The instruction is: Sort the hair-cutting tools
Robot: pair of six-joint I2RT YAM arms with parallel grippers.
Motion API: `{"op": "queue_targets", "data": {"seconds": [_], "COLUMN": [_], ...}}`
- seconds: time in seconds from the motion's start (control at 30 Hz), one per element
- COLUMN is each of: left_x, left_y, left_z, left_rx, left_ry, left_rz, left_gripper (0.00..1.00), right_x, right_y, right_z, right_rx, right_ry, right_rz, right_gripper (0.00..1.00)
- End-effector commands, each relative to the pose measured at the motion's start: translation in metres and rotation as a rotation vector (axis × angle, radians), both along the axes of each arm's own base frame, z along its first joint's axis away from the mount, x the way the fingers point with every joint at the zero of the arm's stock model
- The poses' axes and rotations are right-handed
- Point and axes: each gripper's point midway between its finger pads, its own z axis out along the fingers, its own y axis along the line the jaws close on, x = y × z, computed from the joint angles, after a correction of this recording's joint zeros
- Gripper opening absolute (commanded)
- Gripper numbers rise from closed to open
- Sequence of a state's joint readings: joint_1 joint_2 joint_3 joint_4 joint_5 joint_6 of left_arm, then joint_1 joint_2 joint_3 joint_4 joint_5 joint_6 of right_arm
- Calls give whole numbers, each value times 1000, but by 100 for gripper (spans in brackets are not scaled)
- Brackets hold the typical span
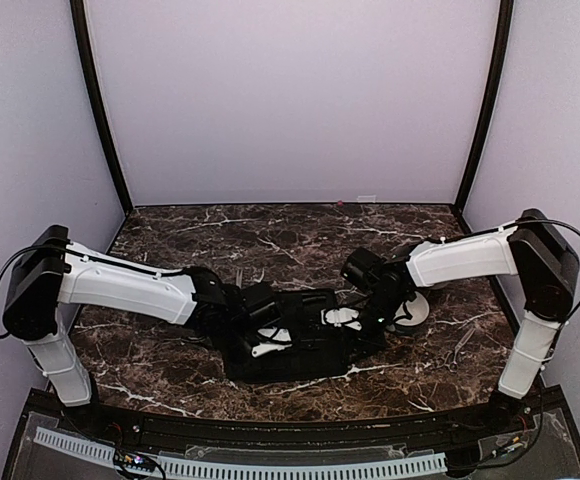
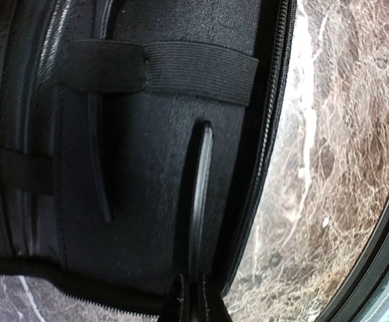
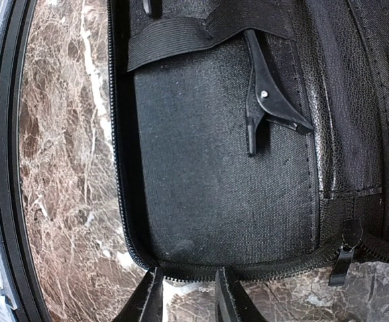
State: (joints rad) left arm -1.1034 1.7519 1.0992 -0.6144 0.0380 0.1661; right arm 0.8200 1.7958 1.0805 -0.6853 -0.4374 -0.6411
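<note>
Case (image 1: 280, 368) lies open on bench, tools inside: slim dark comb (image 2: 200, 194) over the open panel, black clip (image 3: 267, 100) under elastic. Left hand (image 2: 196, 298) pinched shut at comb's near end; a grip unclear. Right hand (image 3: 189, 295) narrowly open, empty, at case rim. Sorting looks barely begun.

A tabletop (image 1: 270, 235) of dark brown marble pattern with white veins fills the middle of the top view. Plain pale lilac panels close it in: a back wall (image 1: 290, 100) across the upper frame, a left wall (image 1: 20, 120) and a right wall (image 1: 560, 100) at the sides, with a left black post (image 1: 98, 110) and a right black post (image 1: 482, 110) slanting up from the back corners. Along the bottom edge run a black rim (image 1: 270, 420) and a white slotted strip (image 1: 270, 467), all under soft, even light.
</note>
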Motion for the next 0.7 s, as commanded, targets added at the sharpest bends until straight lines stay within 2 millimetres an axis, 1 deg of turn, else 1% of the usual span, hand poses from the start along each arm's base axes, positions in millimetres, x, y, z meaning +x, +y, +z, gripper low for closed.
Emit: {"op": "queue_targets", "data": {"seconds": [0.0,0.13,0.3,0.47,0.57,0.6,0.63,0.67], "left_x": [3,5,11,13,25,28,30,31], "left_y": [-13,-20,-37,-64,-76,-80,-84,-87], "left_z": [1,-5,-4,-2,3,6,9,12], "left_rx": [-27,-25,-75,-161,-206,-224,-242,-259], "left_ry": [10,12,7,33,-12,-21,-28,-27], "left_rz": [-14,-21,-20,-10,23,36,48,55], "left_gripper": [0,0,0,0,0,1,5,13], "right_x": [-4,-6,-6,-7,-7,-7,-6,-6], "right_y": [2,2,3,4,4,4,5,5], "right_z": [-6,-6,-5,-1,-1,0,0,1], "right_rx": [-4,-3,-3,8,7,7,8,8], "right_ry": [26,39,44,54,56,58,57,56], "right_rz": [-1,-1,-4,-8,-10,-11,-12,-12], "right_gripper": [27,27,27,27,27,27,27,27]}}
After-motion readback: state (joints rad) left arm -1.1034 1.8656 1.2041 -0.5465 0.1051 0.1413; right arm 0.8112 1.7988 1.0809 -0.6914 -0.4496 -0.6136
